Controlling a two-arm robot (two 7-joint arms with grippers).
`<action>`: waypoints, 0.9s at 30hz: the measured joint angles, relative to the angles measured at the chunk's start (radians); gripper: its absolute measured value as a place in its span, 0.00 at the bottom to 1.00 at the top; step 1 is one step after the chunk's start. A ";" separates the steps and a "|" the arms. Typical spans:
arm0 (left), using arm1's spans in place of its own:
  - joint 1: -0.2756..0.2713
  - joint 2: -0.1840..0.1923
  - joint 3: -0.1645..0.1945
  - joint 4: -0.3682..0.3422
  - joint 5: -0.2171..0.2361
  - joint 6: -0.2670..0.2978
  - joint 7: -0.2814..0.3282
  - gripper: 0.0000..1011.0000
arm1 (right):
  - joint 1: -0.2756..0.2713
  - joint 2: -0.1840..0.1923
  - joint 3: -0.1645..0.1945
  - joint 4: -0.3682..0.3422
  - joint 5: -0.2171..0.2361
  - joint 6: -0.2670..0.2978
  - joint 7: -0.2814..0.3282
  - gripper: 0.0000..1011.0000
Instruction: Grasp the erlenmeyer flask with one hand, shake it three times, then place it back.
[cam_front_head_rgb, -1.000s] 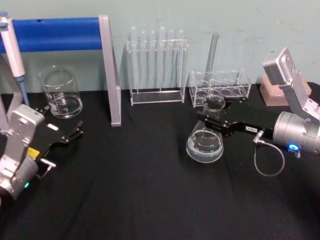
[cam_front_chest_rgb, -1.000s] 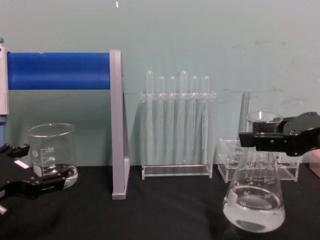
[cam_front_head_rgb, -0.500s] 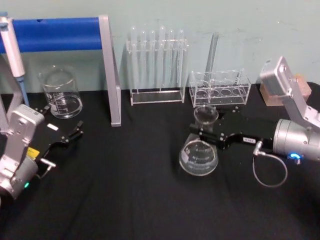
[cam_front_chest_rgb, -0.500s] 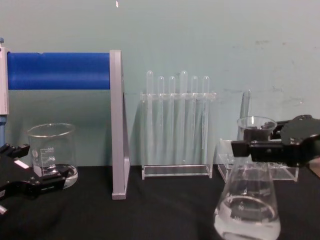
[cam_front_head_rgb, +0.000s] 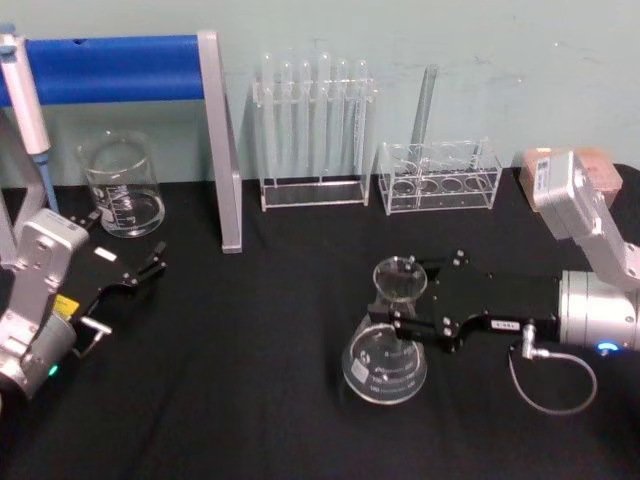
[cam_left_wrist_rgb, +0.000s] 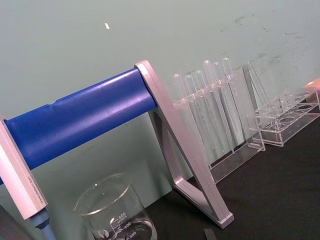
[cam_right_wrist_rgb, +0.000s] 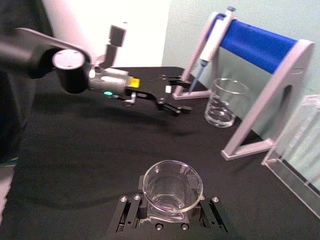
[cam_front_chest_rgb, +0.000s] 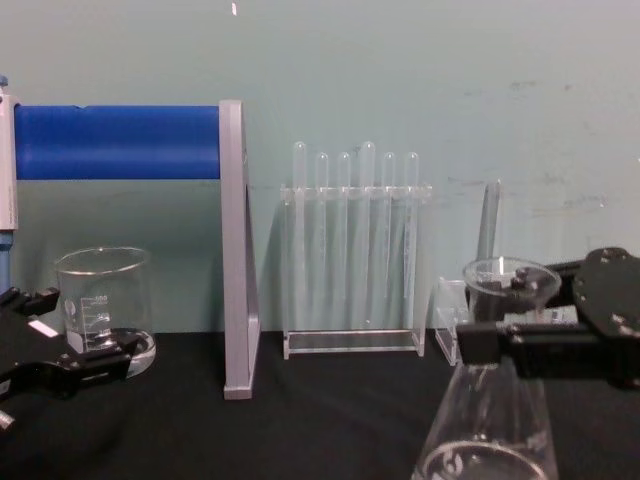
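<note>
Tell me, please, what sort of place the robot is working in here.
Probably a chemistry lab bench: a rack of test tubes, a graduated beaker, and the erlenmeyer flask held by the right gripper.

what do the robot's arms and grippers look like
Right gripper: flat black block with screw heads and a small white label, on a silver cylindrical wrist with a blue light and a looping grey cable. Left gripper: slimmer black fingers, white sticker, yellow label, silver wrist, green light.

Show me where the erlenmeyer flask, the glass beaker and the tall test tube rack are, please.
erlenmeyer flask (cam_front_head_rgb: 384, 362): head view, on its wide conical body.
beaker (cam_front_head_rgb: 122, 195): head view, on its front wall.
test tube rack (cam_front_head_rgb: 313, 193): head view, on its base frame.
</note>
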 joint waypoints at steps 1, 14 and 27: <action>0.000 0.000 0.000 0.000 0.000 0.000 0.000 0.99 | -0.002 0.008 -0.004 -0.006 0.003 -0.006 0.009 0.45; 0.000 0.000 0.000 0.000 0.000 0.000 0.000 0.99 | -0.012 0.063 -0.030 -0.035 0.016 -0.062 0.069 0.45; 0.000 0.000 0.000 0.000 0.000 0.000 0.000 0.99 | -0.010 0.021 -0.002 -0.012 0.031 -0.017 -0.061 0.45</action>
